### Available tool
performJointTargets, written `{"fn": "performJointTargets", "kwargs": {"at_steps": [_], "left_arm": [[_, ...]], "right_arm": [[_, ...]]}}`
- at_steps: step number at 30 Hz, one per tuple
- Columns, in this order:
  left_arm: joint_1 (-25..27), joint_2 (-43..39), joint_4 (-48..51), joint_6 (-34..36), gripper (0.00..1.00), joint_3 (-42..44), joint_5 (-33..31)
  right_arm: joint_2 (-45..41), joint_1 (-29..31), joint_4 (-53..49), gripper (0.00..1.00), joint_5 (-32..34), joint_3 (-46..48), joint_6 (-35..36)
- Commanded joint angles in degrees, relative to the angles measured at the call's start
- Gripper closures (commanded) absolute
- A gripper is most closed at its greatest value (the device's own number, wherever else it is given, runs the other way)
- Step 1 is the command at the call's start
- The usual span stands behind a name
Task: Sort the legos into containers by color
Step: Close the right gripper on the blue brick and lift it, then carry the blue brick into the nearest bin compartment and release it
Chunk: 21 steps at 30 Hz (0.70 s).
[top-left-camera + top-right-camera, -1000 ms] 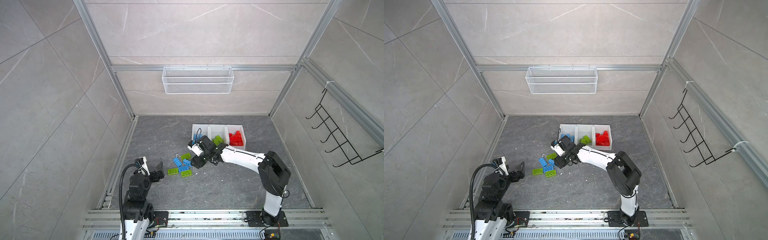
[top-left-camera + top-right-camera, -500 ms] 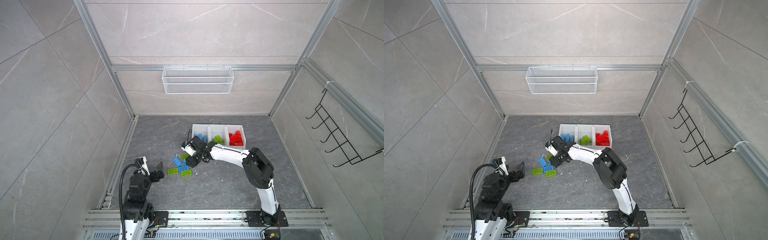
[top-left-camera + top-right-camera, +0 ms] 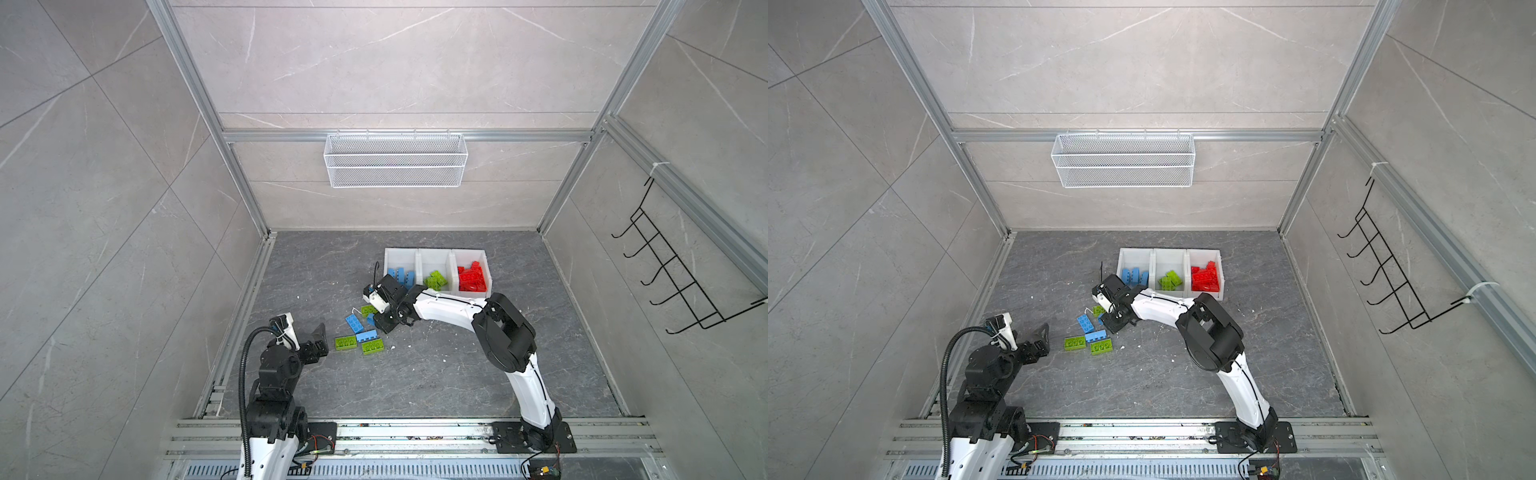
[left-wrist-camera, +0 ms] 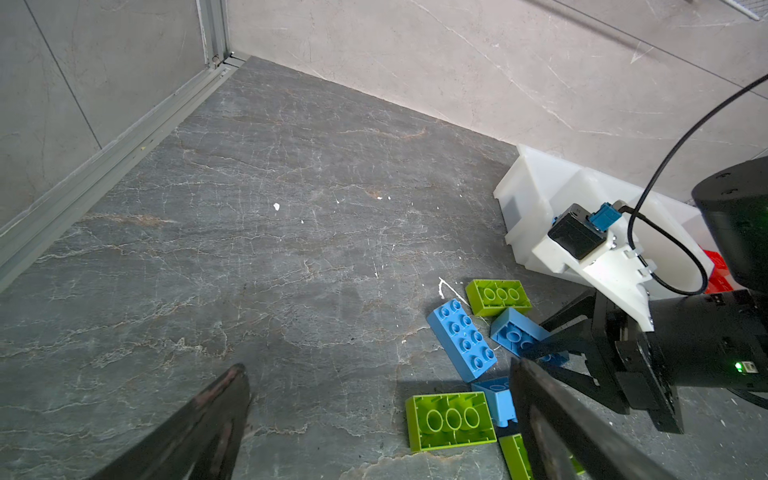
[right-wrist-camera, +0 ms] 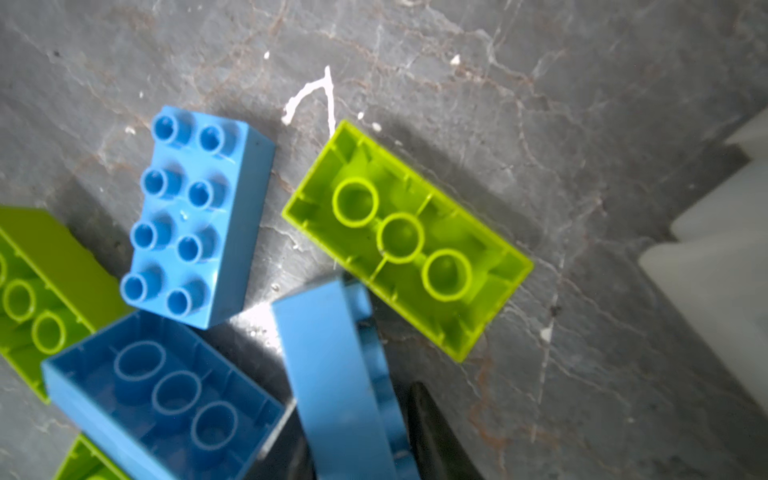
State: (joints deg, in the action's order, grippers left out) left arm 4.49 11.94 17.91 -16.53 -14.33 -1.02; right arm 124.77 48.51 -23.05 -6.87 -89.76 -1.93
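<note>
Got the right hand (image 3: 377, 324) stretched across the middle and down in the loose pile, pinched onto a tilted blue brick (image 5: 332, 374), with a dark finger (image 5: 436, 432) on either long side. Can't tell whether lifted or resting on the table (image 3: 415, 374); looks tipped up on 1 edge in the right wrist view. Same grab visible in the left wrist view too, black fingers straddling that brick. Just beside it: a studs-up blue brick (image 5: 195, 216), a hollow-side-up blue brick (image 5: 166, 395) and an upside-down lime green brick (image 5: 407, 241). Also 2 more lime green bricks (image 3: 345, 343) a bit nearer the front, side by side. So 6 loose legos in all, 3 blue and 3 green, bunched left of centre.

Left hand (image 4: 380, 370) spread wide, gripping nothing, hovering low near the left rail, just short of that pile.

Over toward the back: 3 joined white bins (image 3: 436, 250) in 1 row. In the left bin, blue bricks (image 3: 401, 276); in the middle, lime green ones (image 3: 436, 280); in the right, red ones (image 3: 471, 276).

As for the room: dark grey marble-look table with white specks, pale tiled walls, aluminium frame rails, a white wire mesh basket (image 3: 395, 162) hung on the back wall and a black wire hook rack (image 3: 704, 321) on the right wall.
</note>
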Motion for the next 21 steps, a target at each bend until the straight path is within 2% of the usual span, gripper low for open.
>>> {"fn": "performJointTargets", "kwargs": {"at_steps": [1, 7, 17, 21], "left_arm": [[-0.01, 1.04, -2.40, -0.82, 0.00, -0.73, -0.23], [-0.01, 2.02, -2.20, -1.20, 0.00, -1.03, -1.20], [-0.01, 1.72, -1.75, -1.62, 0.00, -1.01, -2.32], [-0.01, 1.66, -1.74, -1.60, 0.00, -1.02, -2.29]], "right_arm": [[-1.96, 0.17, 2.40, 0.69, -1.67, 3.62, -1.68], [-5.71, 0.18, 4.87, 0.78, -0.74, 8.91, -2.63], [-17.98, -0.06, 5.49, 0.81, -0.24, 18.19, -4.20], [-23.13, -1.45, 6.40, 0.83, -2.92, 20.90, -7.01]]}}
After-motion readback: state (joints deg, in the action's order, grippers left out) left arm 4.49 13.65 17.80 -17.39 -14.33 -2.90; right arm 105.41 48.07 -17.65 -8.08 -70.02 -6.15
